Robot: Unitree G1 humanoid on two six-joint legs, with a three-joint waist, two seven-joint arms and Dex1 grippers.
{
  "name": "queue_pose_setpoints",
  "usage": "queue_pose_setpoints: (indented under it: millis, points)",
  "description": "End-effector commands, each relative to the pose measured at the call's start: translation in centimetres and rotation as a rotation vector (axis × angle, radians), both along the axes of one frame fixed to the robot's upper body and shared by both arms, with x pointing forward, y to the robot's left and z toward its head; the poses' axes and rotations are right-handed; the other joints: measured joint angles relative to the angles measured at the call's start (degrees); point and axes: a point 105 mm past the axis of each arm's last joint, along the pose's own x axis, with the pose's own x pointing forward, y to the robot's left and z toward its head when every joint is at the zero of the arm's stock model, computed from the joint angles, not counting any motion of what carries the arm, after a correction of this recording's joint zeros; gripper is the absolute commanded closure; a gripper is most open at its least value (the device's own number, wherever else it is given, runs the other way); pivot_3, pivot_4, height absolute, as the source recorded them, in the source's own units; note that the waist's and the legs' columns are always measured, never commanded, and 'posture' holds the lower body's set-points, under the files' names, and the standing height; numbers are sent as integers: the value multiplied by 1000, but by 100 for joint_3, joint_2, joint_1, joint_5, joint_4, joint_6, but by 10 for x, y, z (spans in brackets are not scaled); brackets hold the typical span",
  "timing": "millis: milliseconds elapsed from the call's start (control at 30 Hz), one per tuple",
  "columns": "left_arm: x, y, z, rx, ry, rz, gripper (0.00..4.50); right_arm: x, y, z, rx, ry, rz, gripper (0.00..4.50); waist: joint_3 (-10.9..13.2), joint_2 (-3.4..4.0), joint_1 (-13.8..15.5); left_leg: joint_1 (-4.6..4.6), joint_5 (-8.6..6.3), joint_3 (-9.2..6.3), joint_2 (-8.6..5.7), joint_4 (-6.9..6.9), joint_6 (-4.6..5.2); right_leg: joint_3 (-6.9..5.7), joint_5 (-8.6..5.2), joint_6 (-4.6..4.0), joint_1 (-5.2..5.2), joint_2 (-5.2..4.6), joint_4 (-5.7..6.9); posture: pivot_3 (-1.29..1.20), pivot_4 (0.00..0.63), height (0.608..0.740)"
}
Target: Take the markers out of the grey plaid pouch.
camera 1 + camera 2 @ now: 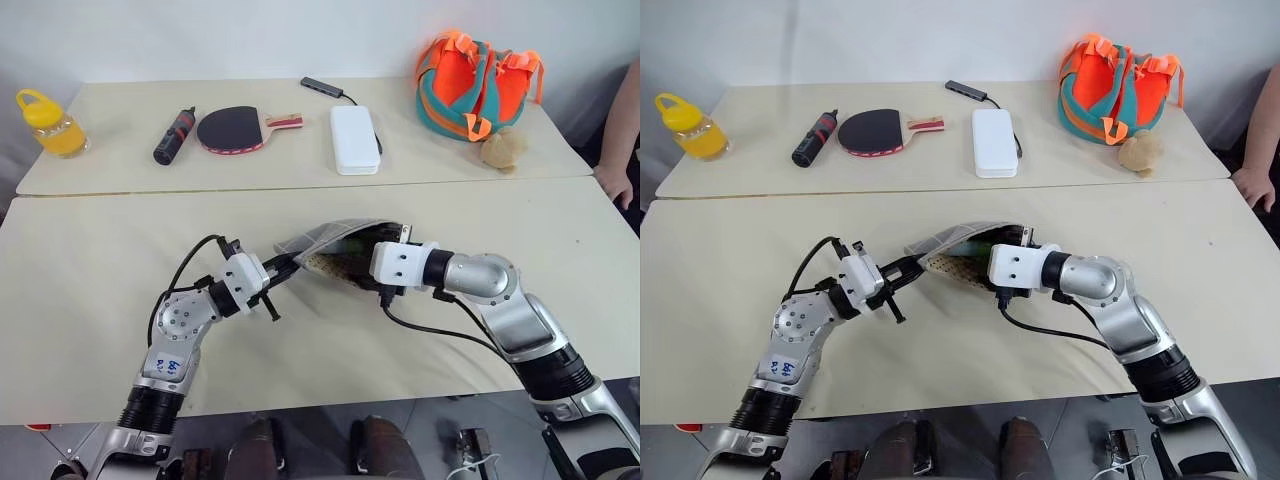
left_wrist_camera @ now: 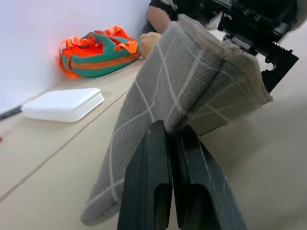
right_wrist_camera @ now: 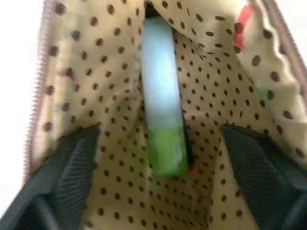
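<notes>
In the centre of the head views we hold the grey plaid pouch [image 1: 335,240] just above the near table [image 1: 90,260]: our left gripper [image 2: 173,143] has its jaws clamped together on a fold of the cloth at the pouch's left end, while our right gripper [image 3: 160,158] reaches into the open mouth with its jaws spread wide, one finger [image 3: 72,167] on each side of the pale mint green marker [image 3: 163,124]. That marker lies lengthwise in the beige dotted lining, in the middle of the right wrist view. The pouch looks soft and limp, so we expect it to sag and fold unless pinched firmly. The marker looks light, rigid and smooth, likely slippery; we judge its mid-barrel the best place to close on. We can read no brand or writing on pouch or marker.
</notes>
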Motion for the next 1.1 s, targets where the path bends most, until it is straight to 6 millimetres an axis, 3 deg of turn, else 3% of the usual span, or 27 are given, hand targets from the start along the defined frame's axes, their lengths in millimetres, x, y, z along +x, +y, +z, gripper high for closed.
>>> queue_pose_setpoints:
  millis: [33, 300, 467, 667, 900, 1033, 1100]
  points:
    - [-7, -4, 14, -78, 22, -62, 4500, -12, 2, 17, -37, 2, 71, 1345, 0, 0, 2, 0, 0, -1, 0, 0, 0, 0, 0, 0, 0, 0, 0, 0, 150, 740]
    - [-18, -17, 13, -232, 304, -206, 4500, -17, -5, 58, -98, 111, 100, 1345, 0, 0, -1, 0, 0, -3, 1, 1, 0, 2, 0, 0, 0, 0, 2, 0, 150, 740]
    - [-26, -26, 5, -236, 431, -246, 4500, -17, -14, 44, -234, 179, 94, 1345, 0, 0, 11, 1, -1, -11, -1, 0, 1, -3, 0, 0, 7, -1, -6, 0, 150, 740]
    - [-29, -29, -5, -228, 452, -224, 4500, -8, -14, 16, -302, 188, 76, 1345, 0, 0, -6, 2, 0, -8, 0, 1, 0, -1, 0, 0, 5, 0, -6, 0, 150, 740]
    - [-26, -33, 2, -234, 446, -221, 4500, 0, -9, 6, -325, 139, 82, 1345, 0, 0, -6, 2, 0, -8, 0, 7, 0, 0, 0, 0, 8, 0, -4, 0, 150, 740]
    - [-24, -34, 9, -262, 445, -224, 4500, 4, -10, -1, -346, 115, 71, 2221, 0, 0, -5, 2, 0, -8, 0, 7, 0, 0, 0, 0, 7, 0, -3, 0, 150, 740]
    - [-23, -34, 13, -291, 454, -228, 4500, 6, -10, -1, -348, 95, 62, 2221, 0, 0, -2, 2, 0, -8, 0, 7, 0, 0, 0, 0, 7, -1, -3, 0, 150, 740]
